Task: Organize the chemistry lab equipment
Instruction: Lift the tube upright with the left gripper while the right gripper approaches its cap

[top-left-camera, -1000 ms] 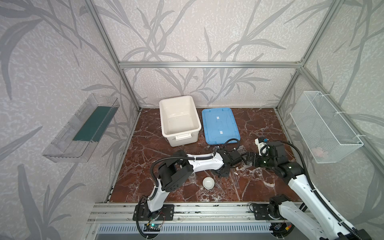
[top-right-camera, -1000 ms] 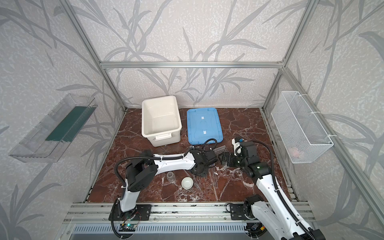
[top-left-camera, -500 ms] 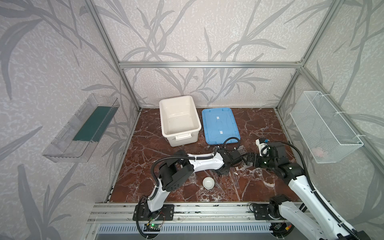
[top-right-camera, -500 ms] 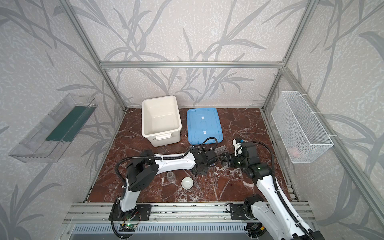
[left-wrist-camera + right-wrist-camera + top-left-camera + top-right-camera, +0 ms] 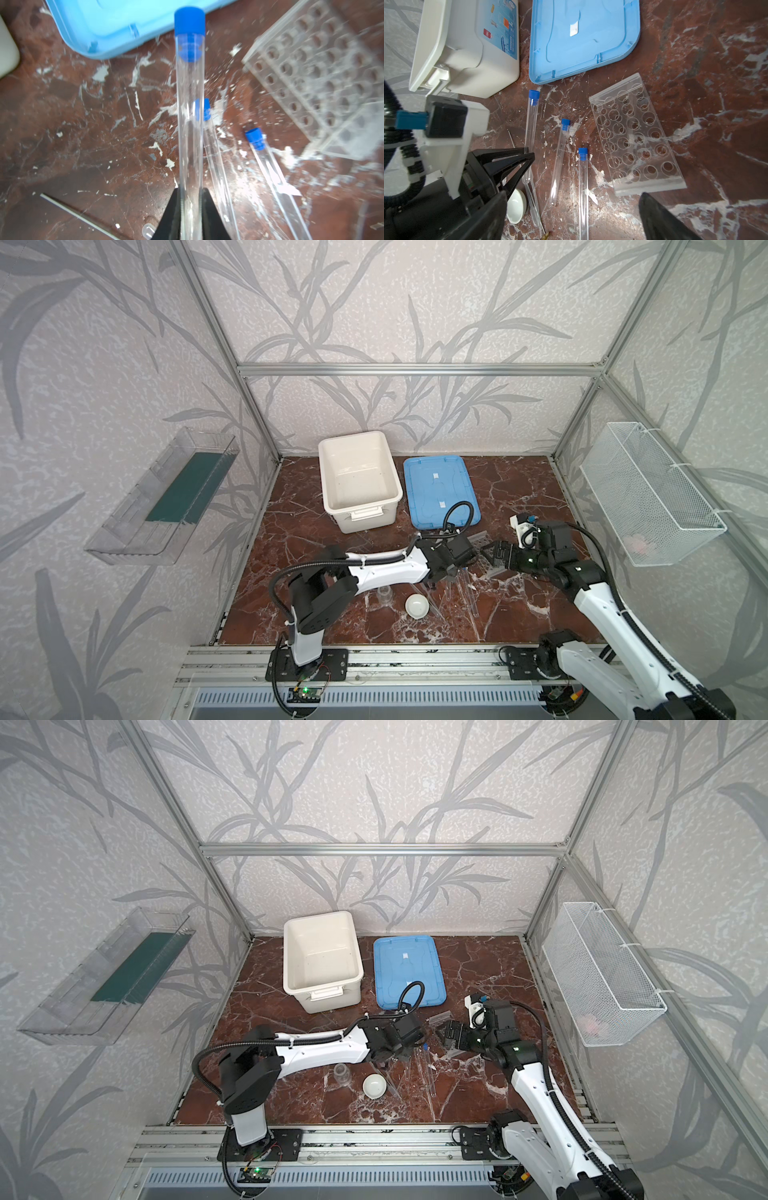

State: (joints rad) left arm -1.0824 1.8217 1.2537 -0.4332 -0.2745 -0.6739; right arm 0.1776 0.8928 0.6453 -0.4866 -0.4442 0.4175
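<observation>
Bimanual cell, marble tabletop (image 5: 311, 539). L gripper (image 5: 190, 193) is closed on the lower end of one blue-capped test tube (image 5: 190, 104); the tube runs straight out from betw. the black fingers (image 5: 517, 158), cap end toward the corner of the blue lid (image 5: 438, 489). The tube clears the tabletop. The two other test tubes (image 5: 560, 162) (image 5: 583, 187) lie flat on the marble, roughly parallel, caps pointing the same way as the held one, betw. it and the clear tube rack (image 5: 637, 137). No tube stands in the rack's holes; it sits near the lid, just beside the nearest loose tube. R gripper (image 5: 573, 194) has its jaws spread wide w/ nothing betw. them; in both top views it sits at the rack, facing the L gripper. Small white round dish (image 5: 417, 605) and small clear beaker (image 5: 385, 596) stand side by side, apart, near the front edge under the L forearm. Thin clear pipettes (image 5: 534, 203) lie next to the dish, partly under the held tube. White tub (image 5: 365, 518) stands open at the rear, beside the lid.
</observation>
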